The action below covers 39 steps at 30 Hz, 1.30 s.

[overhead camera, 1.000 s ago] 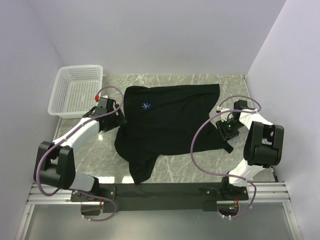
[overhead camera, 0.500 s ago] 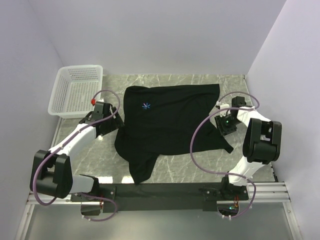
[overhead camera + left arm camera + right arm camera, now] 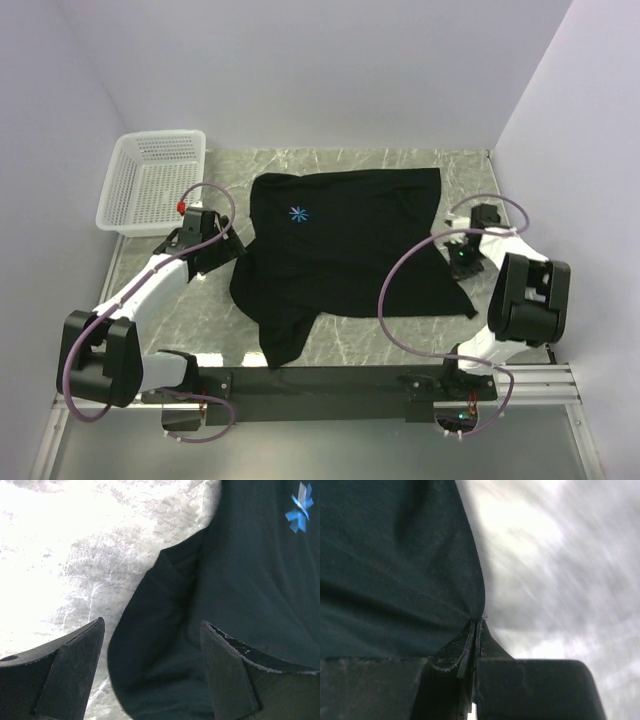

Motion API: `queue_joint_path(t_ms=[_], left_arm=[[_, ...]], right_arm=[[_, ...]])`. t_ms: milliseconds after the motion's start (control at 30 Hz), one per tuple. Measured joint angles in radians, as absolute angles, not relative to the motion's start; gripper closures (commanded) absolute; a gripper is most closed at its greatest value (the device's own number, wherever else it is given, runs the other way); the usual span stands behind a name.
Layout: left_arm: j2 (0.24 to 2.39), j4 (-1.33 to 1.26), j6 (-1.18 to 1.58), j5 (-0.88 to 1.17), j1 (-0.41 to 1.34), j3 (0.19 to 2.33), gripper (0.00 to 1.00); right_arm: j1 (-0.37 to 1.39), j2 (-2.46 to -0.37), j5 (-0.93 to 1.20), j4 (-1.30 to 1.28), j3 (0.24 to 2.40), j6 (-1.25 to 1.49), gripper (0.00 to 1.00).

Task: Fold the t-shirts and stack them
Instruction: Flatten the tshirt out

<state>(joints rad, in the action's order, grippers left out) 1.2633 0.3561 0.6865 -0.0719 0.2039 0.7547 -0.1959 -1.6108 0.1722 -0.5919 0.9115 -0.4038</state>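
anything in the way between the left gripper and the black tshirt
Nothing visible. The open left gripper hangs right over the sleeve edge of the t-shirt, with only cloth and bare table below its jaws.

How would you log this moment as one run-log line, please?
black short-sleeved cloth t-shirt: lying unfolded | left gripper: open above it | right gripper: shut on its edge

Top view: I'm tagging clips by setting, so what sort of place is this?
Probably a lab test booth: plain pale walls box in a marble-patterned table holding a black t-shirt and a white mesh basket.
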Motion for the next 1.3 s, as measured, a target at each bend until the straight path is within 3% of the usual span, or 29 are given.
queue_joint_path(t_ms=[333, 433, 533, 567, 767, 1000, 1300], left_arm=[[1.258, 0.327, 0.701, -0.033, 0.195, 0.739, 0.19], [1.288, 0.31, 0.7, -0.012, 0.194, 0.74, 0.2], [1.339, 0.298, 0.7, 0.007, 0.194, 0.744, 0.21], [1.362, 0.296, 0.699, 0.015, 0.194, 0.749, 0.21], [1.511, 0.278, 0.692, 0.051, 0.197, 0.853, 0.23], [1.779, 0.229, 0.674, 0.072, 0.228, 1.151, 0.28], [2.046, 0.251, 0.667, 0.081, 0.236, 1.402, 0.46]], right_arm=[[-0.321, -1.351, -0.133, -0.606, 0.747, -0.318, 1.0], [-0.322, -1.322, -0.149, -0.623, 0.738, -0.318, 0.71], [-0.331, -1.313, -0.138, -0.638, 0.743, -0.332, 0.53], [-0.334, -1.302, -0.129, -0.649, 0.75, -0.337, 0.52], [-0.335, -1.238, 0.002, -0.659, 0.863, -0.405, 0.51], [-0.334, -1.311, 0.176, -0.643, 0.939, -0.413, 0.5], [-0.334, -1.388, 0.268, -0.642, 0.973, -0.4, 0.5]])
